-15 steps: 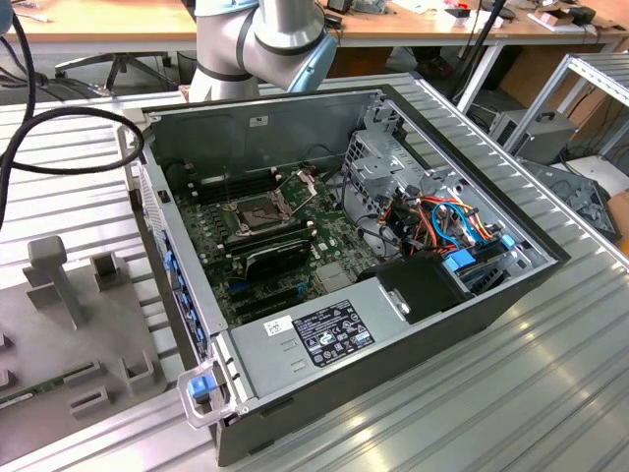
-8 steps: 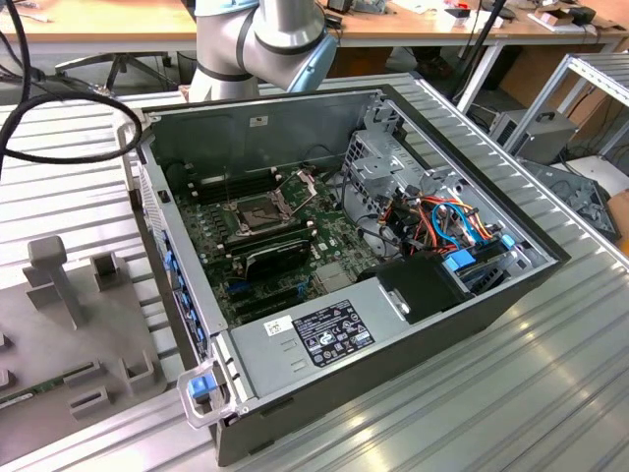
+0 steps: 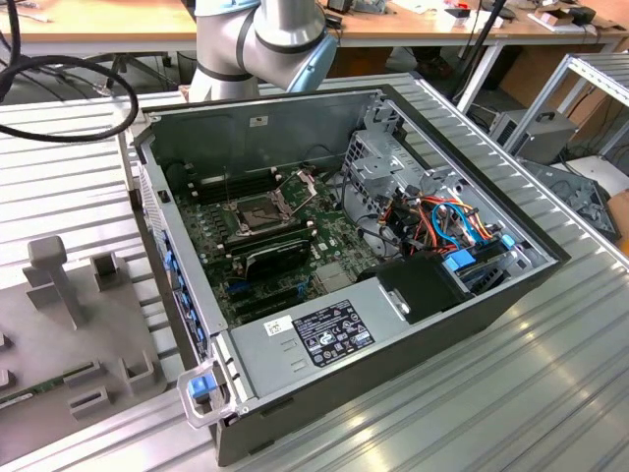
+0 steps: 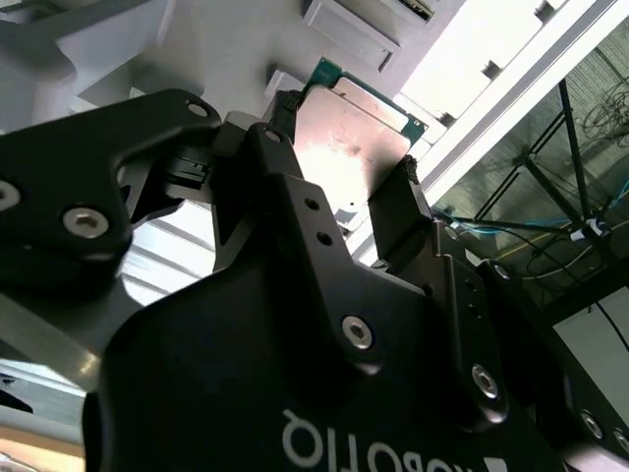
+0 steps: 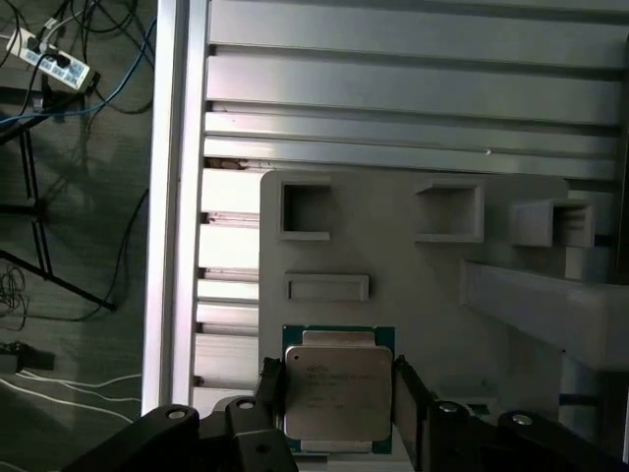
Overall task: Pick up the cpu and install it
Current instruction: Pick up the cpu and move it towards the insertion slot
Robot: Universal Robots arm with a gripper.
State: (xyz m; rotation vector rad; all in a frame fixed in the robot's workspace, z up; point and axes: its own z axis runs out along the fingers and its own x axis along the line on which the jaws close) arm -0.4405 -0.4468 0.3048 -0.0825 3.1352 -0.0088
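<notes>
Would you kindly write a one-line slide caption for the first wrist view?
The gripper grips the cpu by two opposite edges over the grey fixture plate on the ribbed table.

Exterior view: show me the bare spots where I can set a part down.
Free: the ribbed table at the exterior view's lower right, beside the computer case, and the strip between the black cable loop and the grey fixture. Crowded: inside the case, packed with motherboard and cables; the fixture itself is studded with posts.
</notes>
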